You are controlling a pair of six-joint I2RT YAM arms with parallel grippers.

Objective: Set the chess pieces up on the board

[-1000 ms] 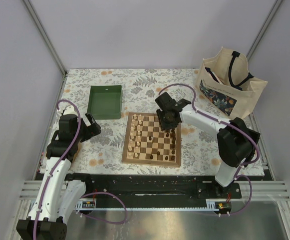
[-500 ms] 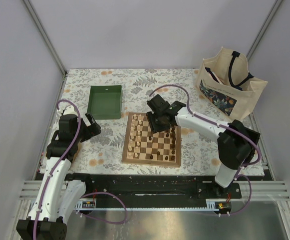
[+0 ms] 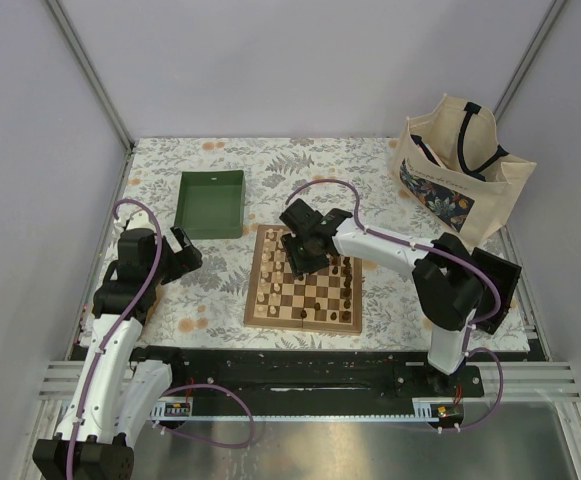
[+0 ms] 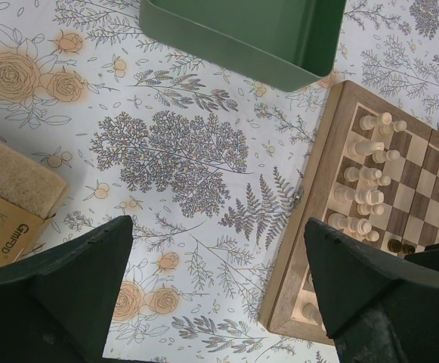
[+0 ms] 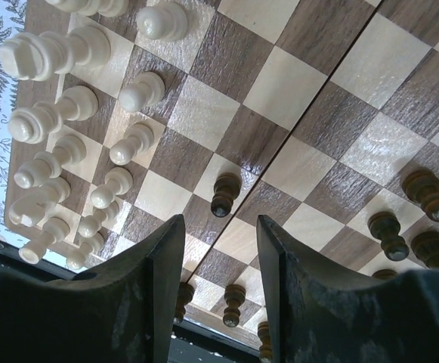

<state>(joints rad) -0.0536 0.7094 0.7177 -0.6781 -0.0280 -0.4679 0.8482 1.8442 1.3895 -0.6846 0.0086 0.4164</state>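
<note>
The board (image 3: 254,290) lies mid-table. Cream chess pieces (image 3: 273,270) stand along its left side, dark ones (image 3: 347,285) along its right. My right gripper (image 3: 300,250) hovers over the board's far left part, open and empty. In the right wrist view its gripper (image 5: 219,221) is just short of a lone dark pawn (image 5: 223,195) by the centre seam, with cream pieces (image 5: 60,113) to the left and the board (image 5: 279,83) beneath. My left gripper (image 3: 185,250) is open and empty over the cloth left of the board (image 4: 317,227).
A green tray (image 3: 211,203) sits at the back left and shows at the top of the left wrist view (image 4: 242,30). A cream tote bag (image 3: 460,170) stands at the back right. A cardboard-and-sponge item (image 4: 7,204) lies at the left. A floral cloth covers the table.
My right gripper has moved left across the far part of the board, from its right side to its left part. The left arm has not moved.
</note>
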